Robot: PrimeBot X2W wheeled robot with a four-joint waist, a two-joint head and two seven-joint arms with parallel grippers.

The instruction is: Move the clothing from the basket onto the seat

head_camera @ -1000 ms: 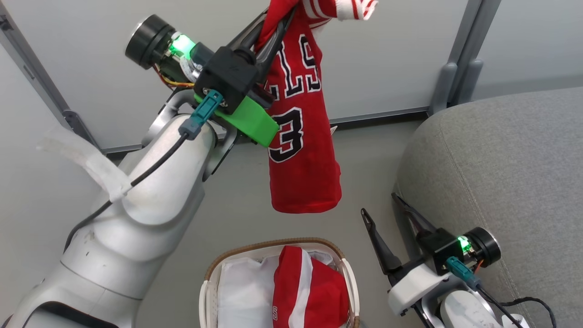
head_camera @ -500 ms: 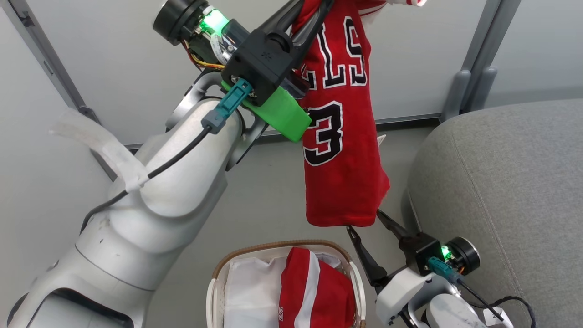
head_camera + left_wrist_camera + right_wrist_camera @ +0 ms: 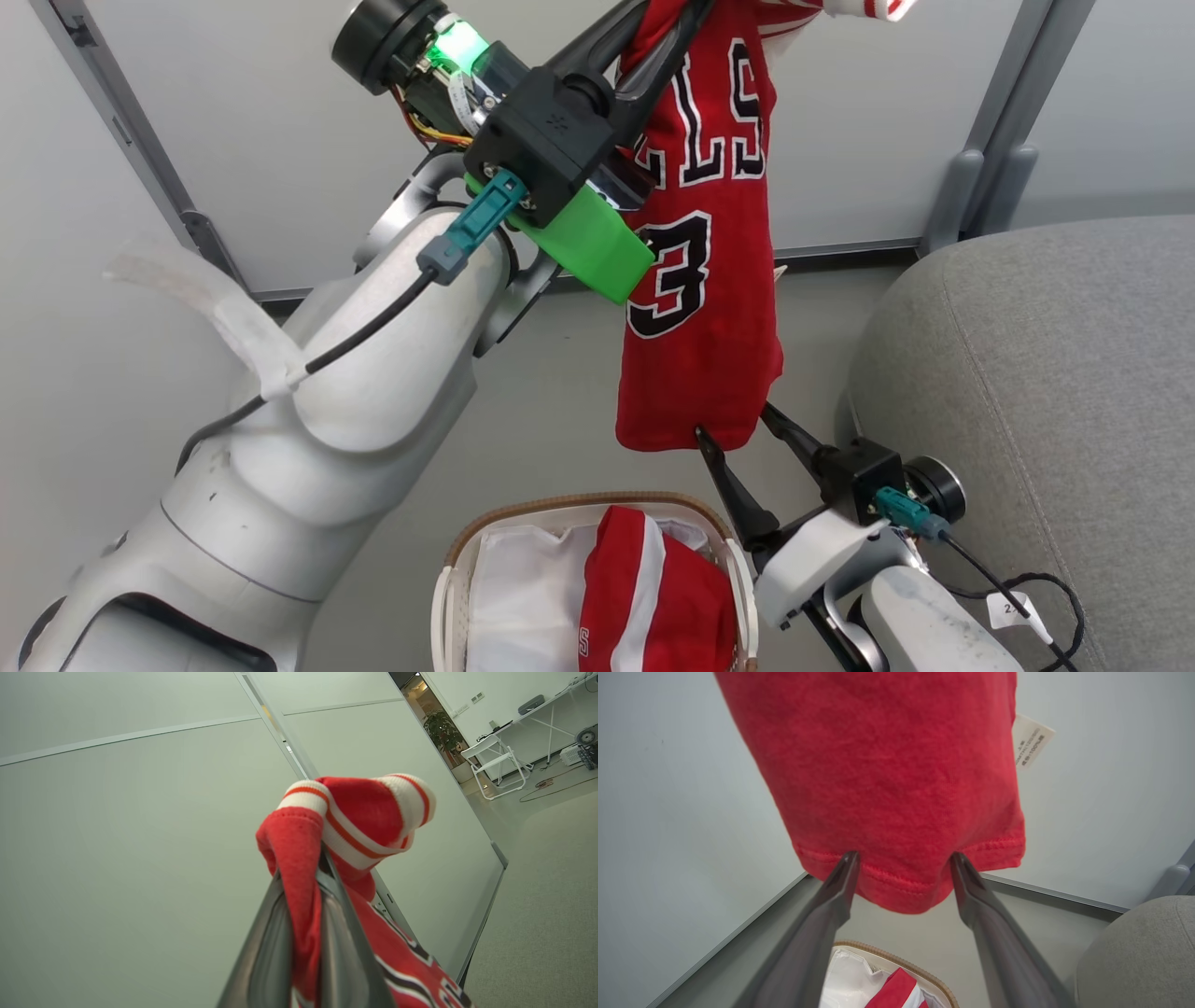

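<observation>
Two red garments: where do you have them?
— One red piece (image 3: 653,607) lies in your basket (image 3: 446,597). Your right claw (image 3: 732,420) gapes wide at the hem of the jersey (image 3: 709,308); your left claw (image 3: 303,882) pinches its top up high, left of the sofa (image 3: 1046,373).

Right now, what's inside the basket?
Inside the basket, a red garment with a white stripe lies on a white liner sheet. Whatever is beneath them is covered, and the basket's near end is cut off.

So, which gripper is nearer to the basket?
Right. The right gripper is open, a little above the basket, at the hem of the hanging jersey. The left gripper is high above, shut on the jersey's top.
</observation>
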